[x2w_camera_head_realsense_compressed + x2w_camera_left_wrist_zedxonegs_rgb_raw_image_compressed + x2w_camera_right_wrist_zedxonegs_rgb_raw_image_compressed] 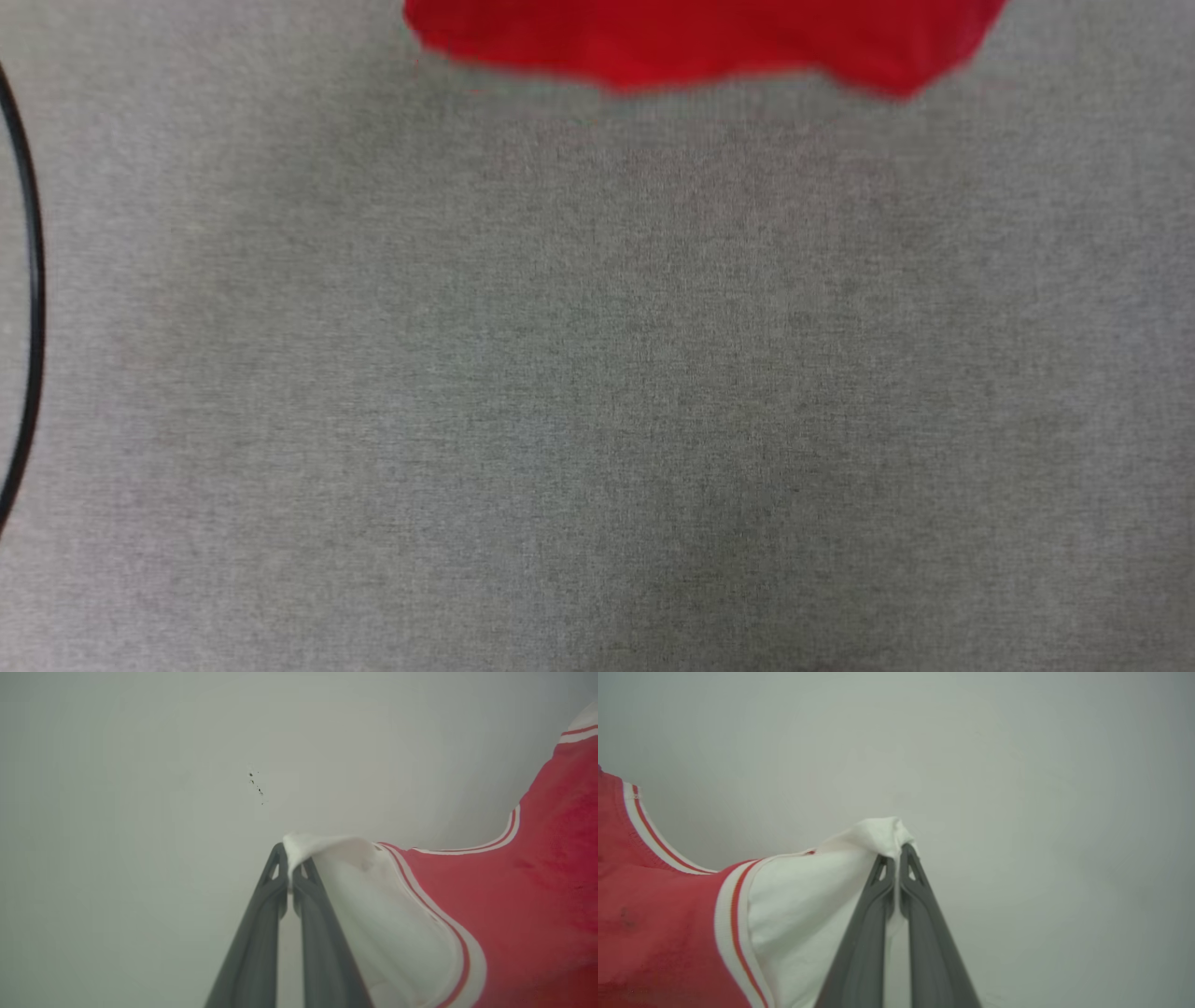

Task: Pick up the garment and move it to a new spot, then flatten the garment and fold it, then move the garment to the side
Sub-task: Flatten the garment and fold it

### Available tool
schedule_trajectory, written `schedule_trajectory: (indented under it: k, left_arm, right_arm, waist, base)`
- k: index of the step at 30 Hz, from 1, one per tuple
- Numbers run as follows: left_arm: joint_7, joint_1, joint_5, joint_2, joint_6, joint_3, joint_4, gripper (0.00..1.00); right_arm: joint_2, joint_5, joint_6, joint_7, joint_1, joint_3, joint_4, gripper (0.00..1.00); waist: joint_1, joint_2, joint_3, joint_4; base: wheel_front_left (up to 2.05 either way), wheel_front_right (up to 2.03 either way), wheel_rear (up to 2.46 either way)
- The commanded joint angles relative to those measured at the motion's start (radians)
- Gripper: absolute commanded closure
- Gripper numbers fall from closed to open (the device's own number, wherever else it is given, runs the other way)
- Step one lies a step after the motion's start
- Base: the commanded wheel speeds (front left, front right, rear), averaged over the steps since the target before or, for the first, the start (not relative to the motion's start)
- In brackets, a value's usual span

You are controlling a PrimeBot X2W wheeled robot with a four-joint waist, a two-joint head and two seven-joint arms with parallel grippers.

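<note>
Left wrist view: the left gripper (290, 858) rises from the bottom edge, its 2 dark fingers (261, 933) pressed together and pinching a bunched fold of a white sleeve (373, 905). The garment (523, 891) spreads from that fold toward the right edge: first white cloth, then red-and-white striped trim (460, 942), then red body fabric. A second strip of the same trim follows a curved edge higher up. Behind it is a plain pale wall (140, 788) with a few small dark specks (256, 784).

Right wrist view: the right gripper (896, 851) is likewise clamped shut on a gathered fold of white sleeve (808, 905), which crowns over the fingertips. From there the garment (658, 924) runs to the left edge, white giving way to striped trim (731, 924) and then red. The backdrop is the same pale surface (1041, 812).

Head view: a grey woven surface (597, 373) lies below. The garment (700, 42) shows as a blurred red band along the top edge, its wavy lower hem above the grey cloth; whether it touches cannot be told. A thin black curved line (33, 299) arcs along the left edge.
</note>
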Motion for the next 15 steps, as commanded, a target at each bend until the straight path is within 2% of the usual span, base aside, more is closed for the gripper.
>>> schedule_trajectory:
  k: [1, 5, 9, 15]
  left_arm:
    - [-0.006, -0.028, 0.004, -0.006, -0.007, 0.007, 0.02, 1.0]
    - [-0.037, -0.096, 0.008, -0.034, -0.015, 0.023, 0.102, 1.0]
    - [-0.071, -0.092, -0.002, -0.058, -0.026, 0.024, 0.163, 1.0]
    - [-0.133, 0.009, -0.025, -0.079, -0.041, 0.004, 0.243, 1.0]
  right_arm:
    - [0.011, -0.005, -0.001, -0.009, -0.035, 0.005, 0.021, 1.0]
    - [0.034, -0.032, -0.001, -0.047, -0.148, 0.029, 0.114, 1.0]
    - [0.055, -0.032, -0.001, -0.095, -0.201, 0.065, 0.199, 1.0]
    - [0.066, 0.014, -0.001, -0.182, -0.138, 0.125, 0.308, 1.0]
  waist:
    - [-0.0003, 0.0, 0.038, -0.008]
    - [-0.0003, 0.0, 0.071, -0.004]
    - [-0.0003, 0.0, 0.094, 0.003]
    - [-0.0003, 0.0, 0.091, 0.01]
  base:
    - [0.0, 0.0, 0.0]
    - [0.0, 0.0, 0.0]
    - [0.0, 0.0, 0.0]
    - [0.0, 0.0, 0.0]
